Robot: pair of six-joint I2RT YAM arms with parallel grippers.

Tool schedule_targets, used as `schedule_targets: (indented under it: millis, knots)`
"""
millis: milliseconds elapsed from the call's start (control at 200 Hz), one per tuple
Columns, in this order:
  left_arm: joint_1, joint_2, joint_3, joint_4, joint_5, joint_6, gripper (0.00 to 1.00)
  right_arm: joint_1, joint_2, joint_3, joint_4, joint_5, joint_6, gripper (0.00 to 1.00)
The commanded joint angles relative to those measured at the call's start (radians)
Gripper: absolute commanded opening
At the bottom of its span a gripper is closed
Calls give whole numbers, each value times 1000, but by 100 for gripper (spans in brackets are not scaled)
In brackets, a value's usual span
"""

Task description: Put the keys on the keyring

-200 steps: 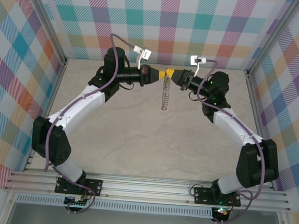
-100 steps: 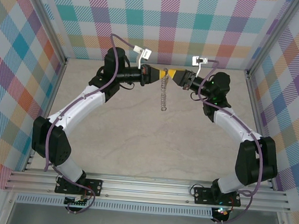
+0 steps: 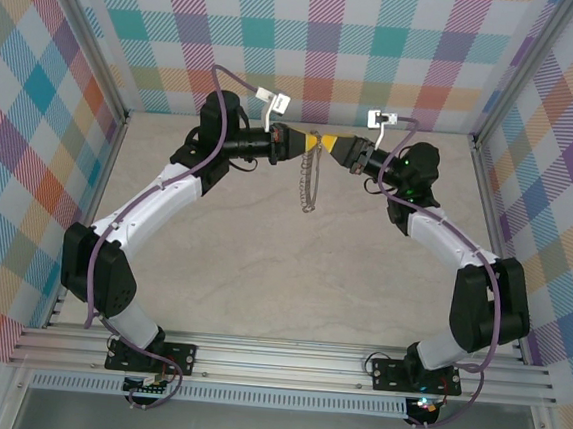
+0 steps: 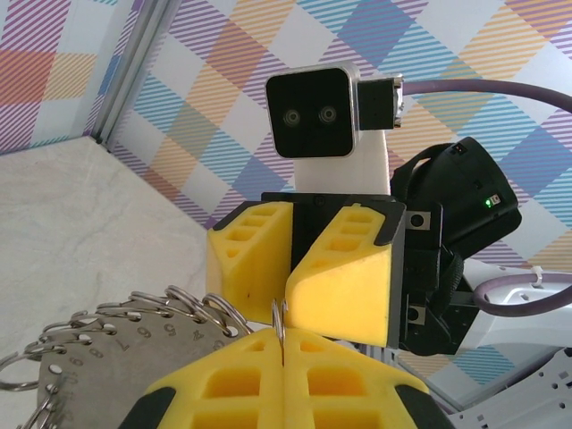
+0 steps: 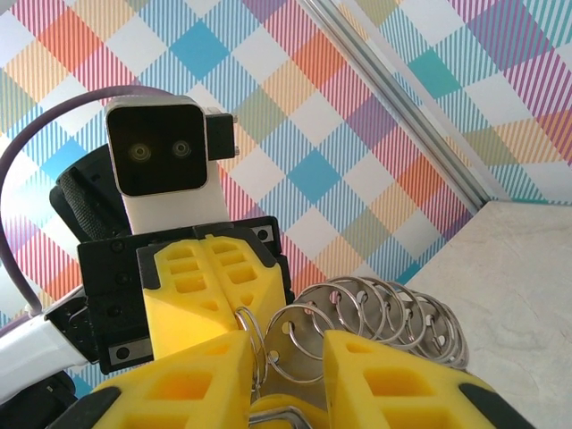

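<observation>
Beige table (image 3: pixel 261 273), plaid walls; left gripper (image 3: pixel 305 139) clamped on keyring (image 3: pixel 310 182) at 12 o'clock, chain dangling toward 6; right gripper (image 3: pixel 331 144) tip-to-tip with it, jaws apart

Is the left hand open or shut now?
Shut. In its wrist view the left hand has its yellow fingers pressed together, pinching a thin wire of the keyring.

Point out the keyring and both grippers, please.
keyring (image 5: pixel 429 326), right wrist view, on the stacked rings.
left gripper (image 4: pixel 280 340), left wrist view, between its fingertips.
right gripper (image 5: pixel 286 357), right wrist view, between its fingertips.
</observation>
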Motion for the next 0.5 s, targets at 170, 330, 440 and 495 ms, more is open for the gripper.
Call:
schedule_targets:
  millis: [170,330,440,495]
  knots:
    - [-20,-1,31,65,12,-3,0,1,3,-7,42,-17,16,28]
    - [-22,0,31,62,12,-2,0,8,9,2,39,-16,12,31]
    - [-22,1,30,59,13,1,0,12,9,2,35,-16,9,32]
    - [-23,1,31,59,10,1,0,11,10,2,35,-16,9,31]
